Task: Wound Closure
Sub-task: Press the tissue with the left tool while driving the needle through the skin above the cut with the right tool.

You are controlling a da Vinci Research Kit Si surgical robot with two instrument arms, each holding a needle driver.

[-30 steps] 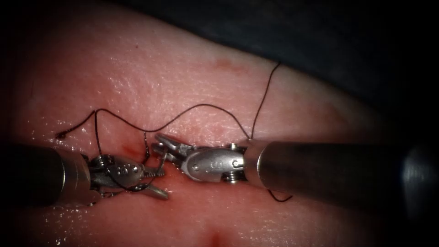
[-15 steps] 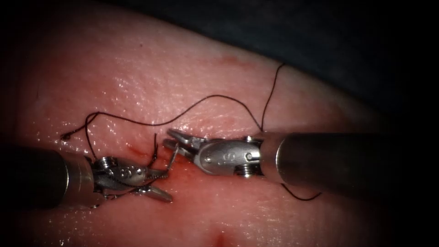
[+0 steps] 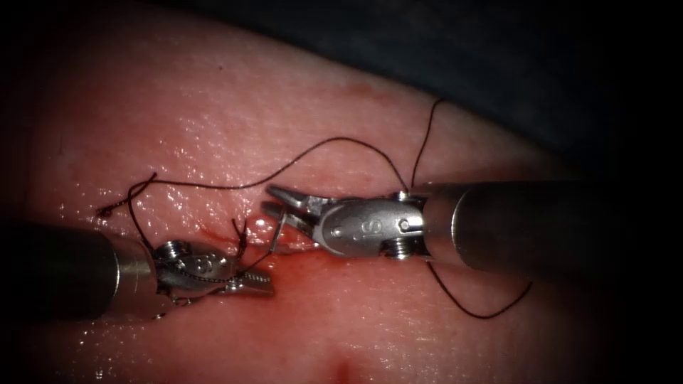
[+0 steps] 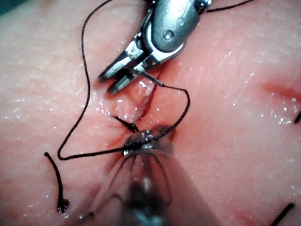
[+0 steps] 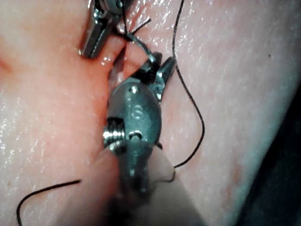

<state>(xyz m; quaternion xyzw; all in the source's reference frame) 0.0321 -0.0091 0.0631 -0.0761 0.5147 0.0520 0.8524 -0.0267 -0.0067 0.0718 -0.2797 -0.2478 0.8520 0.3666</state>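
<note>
The tissue (image 3: 213, 107) has a short red cut (image 3: 213, 232) between the two tools. My right tool (image 3: 270, 200) comes in from the right, jaws shut on the needle (image 3: 277, 231), which hangs out of the tissue over the cut. In the left wrist view the needle (image 4: 149, 77) sticks out of the right tool (image 4: 110, 80), held near its thread end. Dark thread (image 3: 334, 141) runs from the needle to my left tool (image 3: 270, 283), left of the cut, which it is looped around. In the right wrist view the needle (image 5: 143, 52) sits in the right tool (image 5: 160, 63).
A long strand arcs over the tissue to the left tool, past a frayed cut end (image 3: 107, 210) at the left. A short thread tail (image 3: 238, 229) stands up at the cut. A slack loop (image 3: 484, 313) hangs under the right shaft. Red fluid (image 3: 299, 259) wets the tissue around the cut.
The right tool has drawn back to the right and upward with the needle. The left tool's jaws, open a second ago, have shut with the thread looped around the tool. The loop under the right shaft has grown.
</note>
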